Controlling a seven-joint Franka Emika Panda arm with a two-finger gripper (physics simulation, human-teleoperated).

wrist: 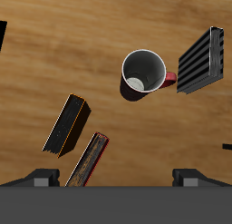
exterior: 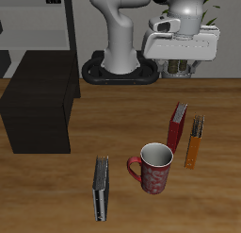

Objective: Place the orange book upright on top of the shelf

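The orange book (exterior: 194, 141) stands on the table toward the front, close beside the dark red book (exterior: 177, 125). In the wrist view the orange book (wrist: 66, 125) shows an orange edge, with the dark red book (wrist: 88, 160) next to it. The black shelf (exterior: 38, 105) sits at the table's far side from the books, its flat top bare. My gripper (exterior: 179, 69) hangs high above the table, farther back than the two books. It is open and empty, with its fingertips (wrist: 41, 176) wide apart around the gripper's middle (wrist: 116, 178).
A red mug (exterior: 153, 167) stands near the front, close to the books; it also shows in the wrist view (wrist: 143, 73). A black-and-grey book (exterior: 101, 187) stands near the front edge and shows in the wrist view (wrist: 201, 60). A tall grey rack (exterior: 38, 20) stands behind the shelf.
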